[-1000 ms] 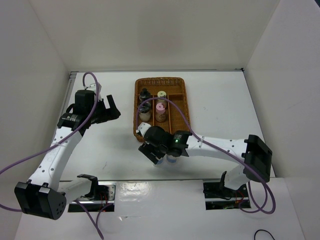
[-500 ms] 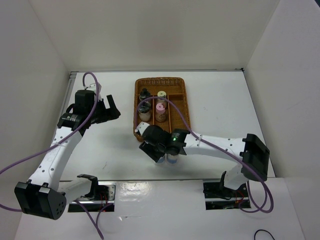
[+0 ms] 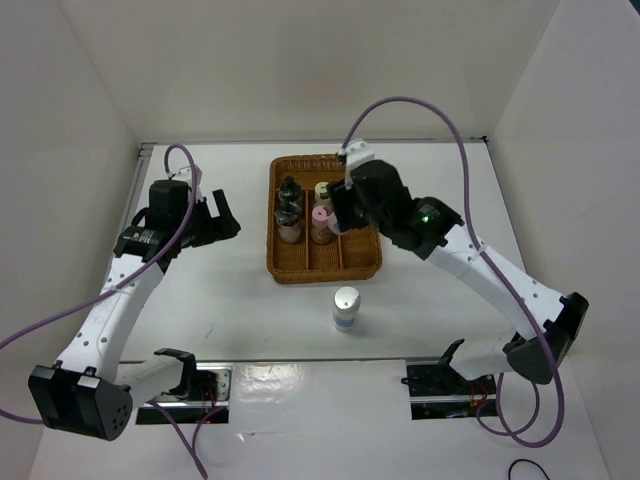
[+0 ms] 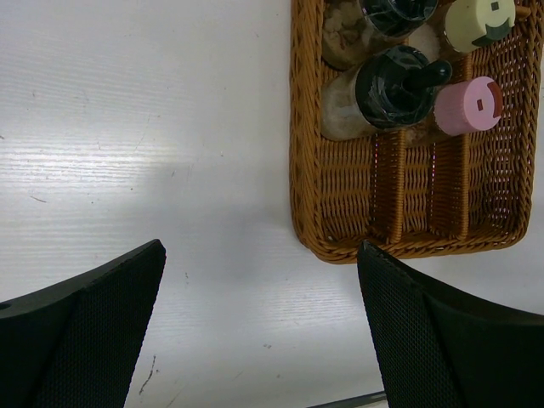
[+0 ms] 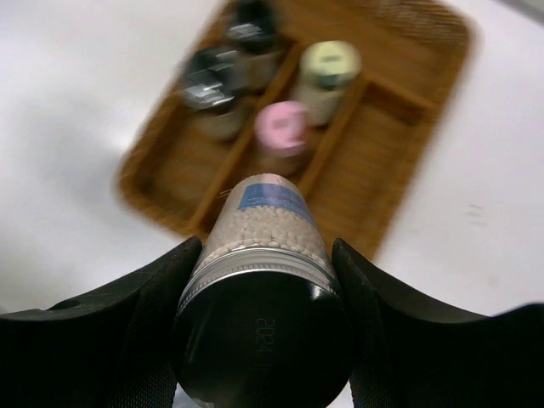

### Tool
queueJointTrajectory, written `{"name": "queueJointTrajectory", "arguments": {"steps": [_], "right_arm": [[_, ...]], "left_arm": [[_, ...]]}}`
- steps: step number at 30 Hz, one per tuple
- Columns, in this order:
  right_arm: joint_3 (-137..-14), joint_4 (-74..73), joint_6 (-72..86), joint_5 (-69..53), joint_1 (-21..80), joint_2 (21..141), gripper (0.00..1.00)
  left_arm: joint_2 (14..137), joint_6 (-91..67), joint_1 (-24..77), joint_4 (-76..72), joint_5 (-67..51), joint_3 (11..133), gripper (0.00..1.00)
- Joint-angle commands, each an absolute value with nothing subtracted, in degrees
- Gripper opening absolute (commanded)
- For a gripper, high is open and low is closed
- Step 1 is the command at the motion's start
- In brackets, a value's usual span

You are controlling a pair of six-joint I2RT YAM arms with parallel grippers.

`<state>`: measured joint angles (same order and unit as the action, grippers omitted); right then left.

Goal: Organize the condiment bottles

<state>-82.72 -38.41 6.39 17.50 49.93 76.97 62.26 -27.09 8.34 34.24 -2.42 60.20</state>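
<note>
My right gripper (image 5: 265,248) is shut on a silver-topped shaker (image 5: 270,228) with a blue band and white granules, held in the air above the brown wicker tray (image 5: 399,127). In the top view the right gripper (image 3: 342,212) hangs over the tray's right half (image 3: 362,250). Inside the tray stand two black-capped shakers (image 3: 289,187) (image 3: 288,213), a yellow-green-capped one (image 3: 323,189) and a pink-capped one (image 3: 320,215). A second silver-topped shaker (image 3: 346,307) stands on the table in front of the tray. My left gripper (image 3: 222,215) is open and empty, left of the tray.
The tray has three lengthwise compartments; the right one (image 4: 489,183) holds nothing in the left wrist view. White walls close in the table on three sides. A purple cable (image 3: 420,105) arcs above the right arm.
My right gripper has risen from the table's front, carrying one silver-topped shaker back over the tray. The other silver-topped shaker stays on the table. The left arm has not moved.
</note>
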Motion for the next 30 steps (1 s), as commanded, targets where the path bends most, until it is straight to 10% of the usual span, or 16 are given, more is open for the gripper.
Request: {"name": "queueJointTrajectory", "arguments": {"steps": [1,30], "right_arm": [[-86.31,-34.03,3.52,20.39,42.57,76.2,0.38],[-100.55,-17.93,-1.85,15.39,26.19,113.28,0.37]], "left_arm": [[60.82,-26.28,8.0,32.87,-2.55,60.91,0.99],[71.18,-24.08,3.43,31.2,-4.3,66.97,0.99]]}}
